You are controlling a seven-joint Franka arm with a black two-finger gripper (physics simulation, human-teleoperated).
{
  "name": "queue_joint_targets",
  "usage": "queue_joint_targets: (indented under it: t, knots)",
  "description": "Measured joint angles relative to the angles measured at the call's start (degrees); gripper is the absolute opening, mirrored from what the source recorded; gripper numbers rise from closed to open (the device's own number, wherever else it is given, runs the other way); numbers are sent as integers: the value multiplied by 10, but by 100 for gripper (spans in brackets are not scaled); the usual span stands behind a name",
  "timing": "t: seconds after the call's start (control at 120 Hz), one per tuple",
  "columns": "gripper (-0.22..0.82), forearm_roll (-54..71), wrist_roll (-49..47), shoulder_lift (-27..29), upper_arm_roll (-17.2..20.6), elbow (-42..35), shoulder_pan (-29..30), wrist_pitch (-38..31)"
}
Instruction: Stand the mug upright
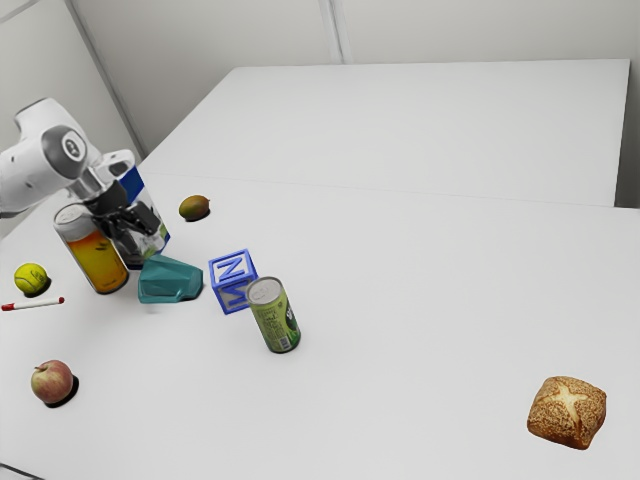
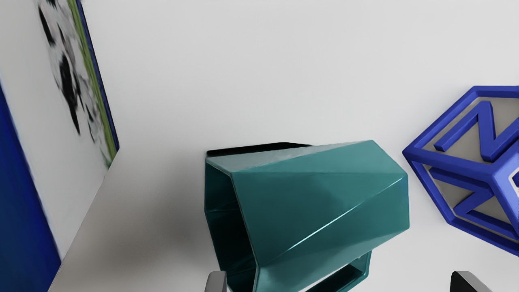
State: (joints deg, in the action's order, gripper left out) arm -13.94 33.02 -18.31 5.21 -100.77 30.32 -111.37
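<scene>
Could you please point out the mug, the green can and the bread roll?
Mug (image 2: 320, 202): wrist view, on its outer wall.
Green can (image 1: 273, 322): exterior view, on its side.
Bread roll (image 1: 567, 412): exterior view, on its crust.

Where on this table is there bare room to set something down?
The widest bare patch of table lies between the green can and the bread roll. A smaller one lies between the apple and the green can. It's crowded where the amber can, carton, teal mug and blue letter block sit close together, near the gripper.
</scene>
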Motion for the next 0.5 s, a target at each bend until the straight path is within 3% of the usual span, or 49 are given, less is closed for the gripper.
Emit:
queue_joint_targets:
  t: [0.5]
  knots:
    - [60, -26, 24, -19, 1, -20, 3, -28]
